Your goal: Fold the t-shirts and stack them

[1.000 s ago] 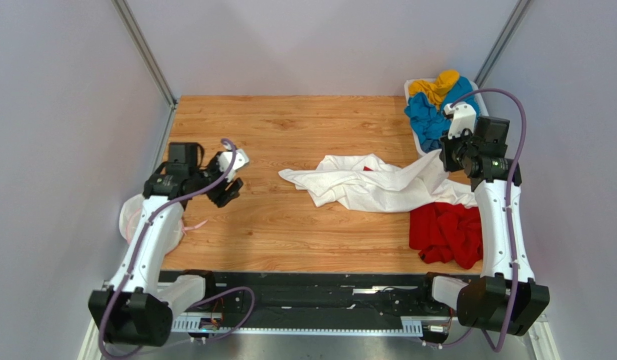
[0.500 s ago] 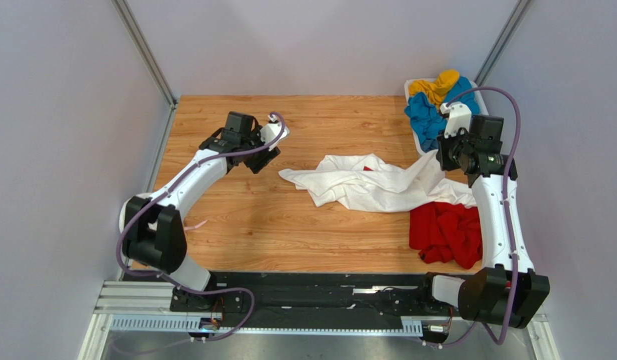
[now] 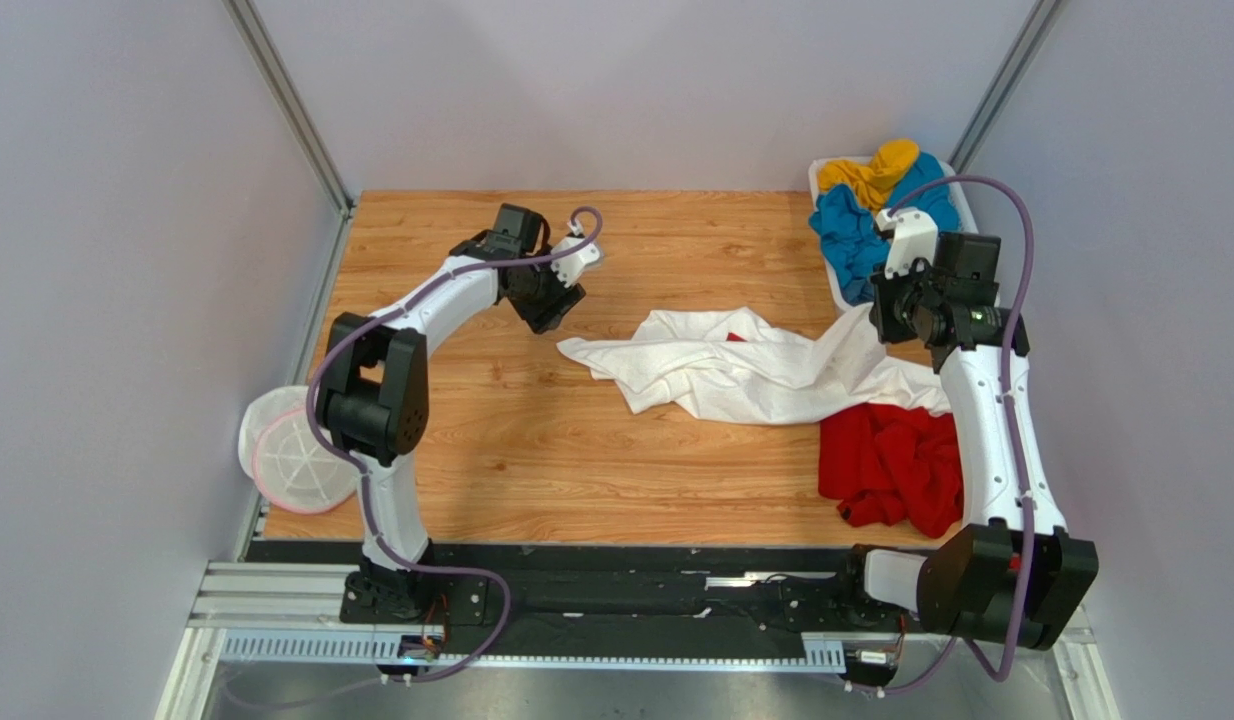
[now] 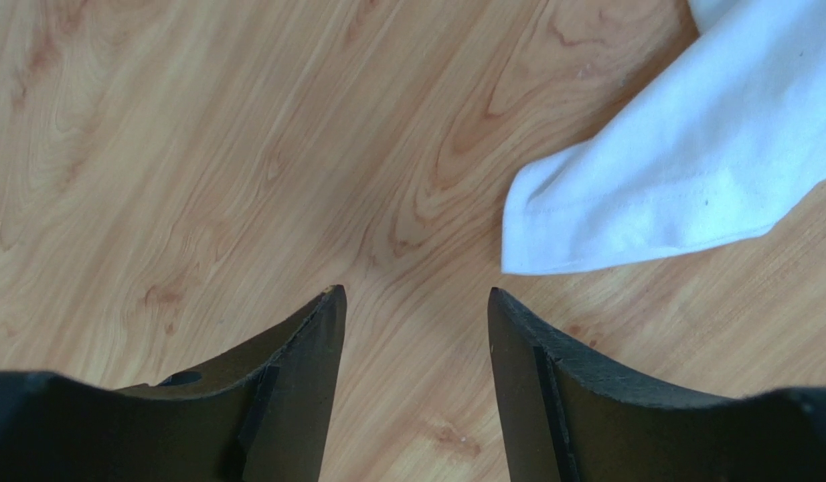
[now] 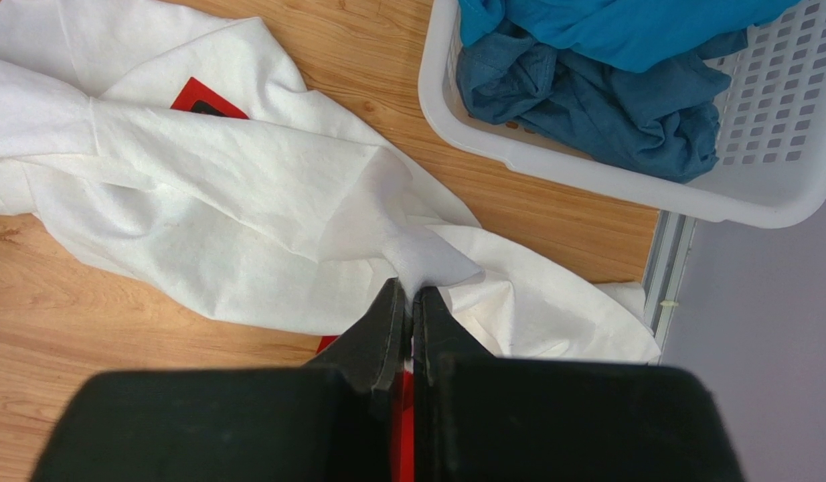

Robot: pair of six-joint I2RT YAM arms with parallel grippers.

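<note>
While the right gripper [image 5: 411, 306] pinches the white t-shirt [image 5: 206, 191] at its right end, the left gripper [image 4: 412, 331] — jaws spread, empty — has its loose corner just ahead, rightward.

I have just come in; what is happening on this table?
The right gripper is shut on a pinch of the crumpled white t-shirt. The left gripper is open over bare table beside that shirt's corner. The red t-shirt lies bunched nearby; the blue t-shirt and yellow t-shirt are in the basket. Nothing is folded yet.
</note>
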